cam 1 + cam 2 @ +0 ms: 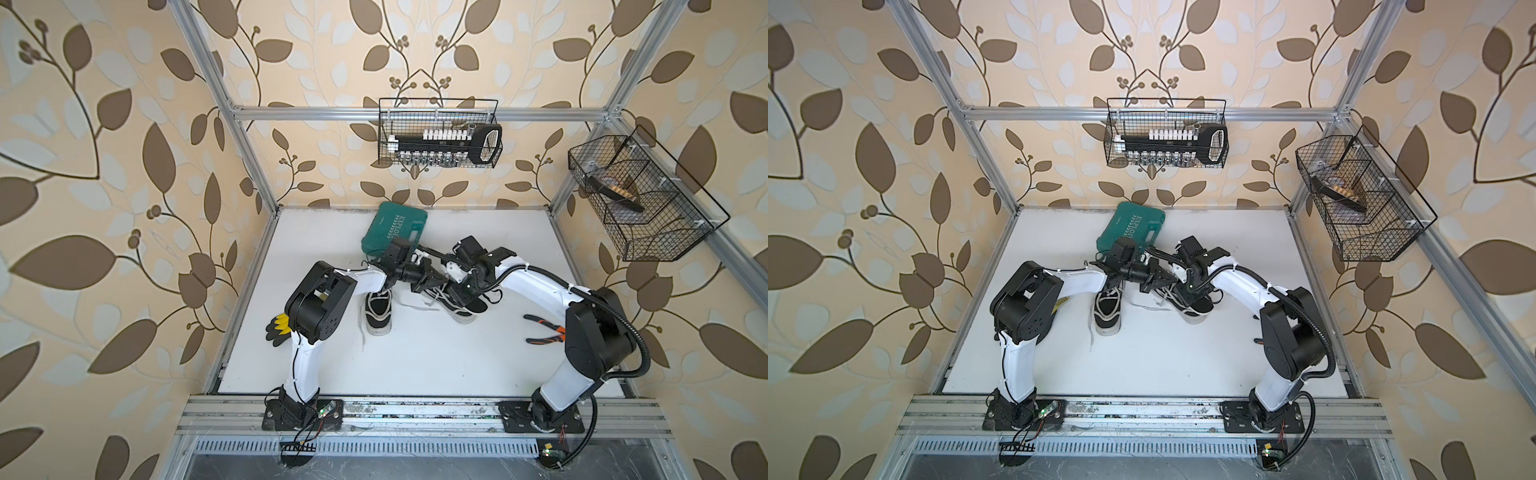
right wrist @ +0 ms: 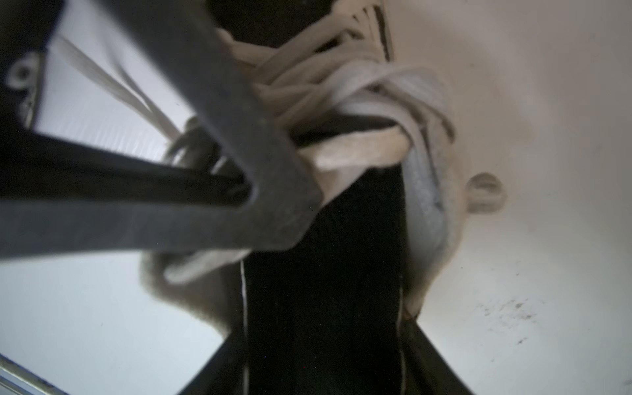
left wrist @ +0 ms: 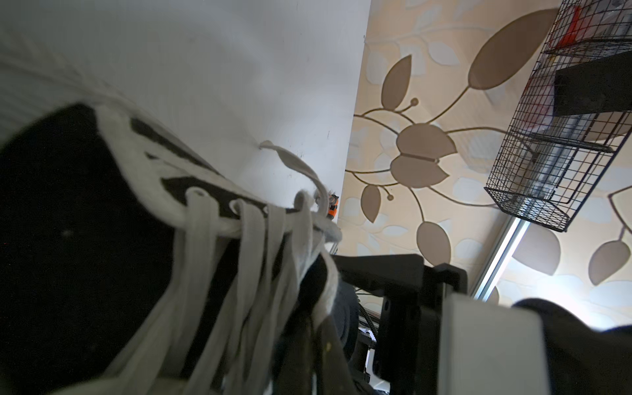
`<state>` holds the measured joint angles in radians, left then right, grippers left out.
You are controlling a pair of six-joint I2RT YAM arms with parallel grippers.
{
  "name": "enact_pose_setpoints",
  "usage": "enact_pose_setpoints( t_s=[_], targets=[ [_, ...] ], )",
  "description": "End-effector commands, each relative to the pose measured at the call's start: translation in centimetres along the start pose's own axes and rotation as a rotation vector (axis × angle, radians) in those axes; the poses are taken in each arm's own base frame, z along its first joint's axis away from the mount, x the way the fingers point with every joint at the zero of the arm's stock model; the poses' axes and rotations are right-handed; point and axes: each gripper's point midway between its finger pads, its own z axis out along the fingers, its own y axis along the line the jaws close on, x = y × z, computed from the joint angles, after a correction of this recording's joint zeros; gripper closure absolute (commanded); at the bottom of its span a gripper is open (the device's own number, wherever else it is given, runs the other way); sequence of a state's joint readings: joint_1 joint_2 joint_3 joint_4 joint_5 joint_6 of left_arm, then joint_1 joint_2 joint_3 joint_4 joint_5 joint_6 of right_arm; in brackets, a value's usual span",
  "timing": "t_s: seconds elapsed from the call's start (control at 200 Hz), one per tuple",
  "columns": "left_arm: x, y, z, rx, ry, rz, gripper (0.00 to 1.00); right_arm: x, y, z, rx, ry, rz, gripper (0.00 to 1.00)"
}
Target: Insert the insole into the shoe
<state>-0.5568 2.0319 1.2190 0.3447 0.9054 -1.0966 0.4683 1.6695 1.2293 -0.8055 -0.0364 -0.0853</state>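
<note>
White tabletop (image 1: 415,365), leaf-wallpaper walls (image 1: 104,166), green tool case (image 1: 395,232) at far edge. My left gripper (image 1: 436,281) is closed by the sneaker (image 1: 463,311); right gripper (image 1: 456,293) over insole (image 2: 321,273), can't tell.

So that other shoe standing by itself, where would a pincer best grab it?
The lone shoe stands on its sole, toe toward the robot's bases. Probably come from above and pinch one side wall near the laces, one prong inside: the sole looks too broad to span. The left arm hides its heel end.
</note>
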Motion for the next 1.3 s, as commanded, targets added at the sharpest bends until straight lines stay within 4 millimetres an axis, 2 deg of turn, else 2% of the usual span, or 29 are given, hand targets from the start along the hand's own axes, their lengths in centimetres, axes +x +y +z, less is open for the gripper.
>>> enact_pose_setpoints(
  t_s=[0.0, 0.03, 0.04, 0.05, 0.1, 0.275, 0.465, 0.57, 0.69, 0.79, 0.995, 1.04, 1.175, 1.3],
  targets=[
    [0.2, -3.0, -0.6, 0.047, -0.002, 0.086, 1.00, 0.6, 0.5, -2.7, -0.032, -0.035, 0.018, 0.30],
    [0.2, -3.1, -0.6, 0.048, 0.000, 0.087, 1.00, 1.0, 0.4, -3.1, -0.033, -0.035, 0.020, 0.26],
    [0.2, -3.1, -0.6, 0.048, 0.001, 0.087, 1.00, 1.1, 0.4, -3.2, -0.033, -0.032, 0.022, 0.15],
    [0.2, -3.2, -0.6, 0.048, 0.002, 0.088, 1.00, 1.2, 0.3, -3.3, -0.032, -0.032, 0.022, 0.10],
    [0.1, -3.3, -0.6, 0.050, 0.003, 0.088, 1.00, 2.0, 0.0, -3.4, -0.028, -0.012, 0.029, 0.01],
    [0.0, -3.5, -0.6, 0.049, 0.001, 0.088, 1.00, 4.8, -0.4, -2.5, -0.060, 0.088, 0.051, 0.01],
    [0.0, -3.4, -0.6, 0.047, 0.000, 0.084, 1.00, 5.5, 0.4, -1.4, -0.109, 0.126, 0.053, 0.02],
    [0.1, -3.5, -0.6, 0.047, 0.001, 0.085, 1.00, 5.5, 0.6, -1.0, -0.125, 0.144, 0.054, 0.15],
    [0.0, -3.5, -0.7, 0.047, -0.001, 0.086, 1.00, 5.1, -0.4, -1.2, -0.066, 0.143, 0.062, 0.37],
    [0.0, -3.5, -0.7, 0.044, -0.001, 0.083, 1.00, 4.4, -0.6, -2.0, -0.047, 0.121, 0.070, 0.63],
    [-0.3, -3.6, -0.7, 0.061, -0.019, 0.066, 1.00, 3.6, -0.4, -2.5, -0.041, 0.068, 0.074, 0.97],
    [-0.3, -3.7, -0.7, 0.063, -0.020, 0.067, 1.00, 3.5, -0.2, -2.4, -0.048, 0.060, 0.074, 1.00],
    [-0.3, -4.2, -0.7, 0.074, -0.021, 0.064, 1.00, 2.1, 0.7, -1.4, -0.076, 0.028, 0.044, 1.00],
    [-0.4, -4.7, -0.8, 0.085, -0.029, 0.053, 1.00, 0.6, 0.6, -1.2, -0.064, 0.055, 0.033, 1.00]
  ],
)
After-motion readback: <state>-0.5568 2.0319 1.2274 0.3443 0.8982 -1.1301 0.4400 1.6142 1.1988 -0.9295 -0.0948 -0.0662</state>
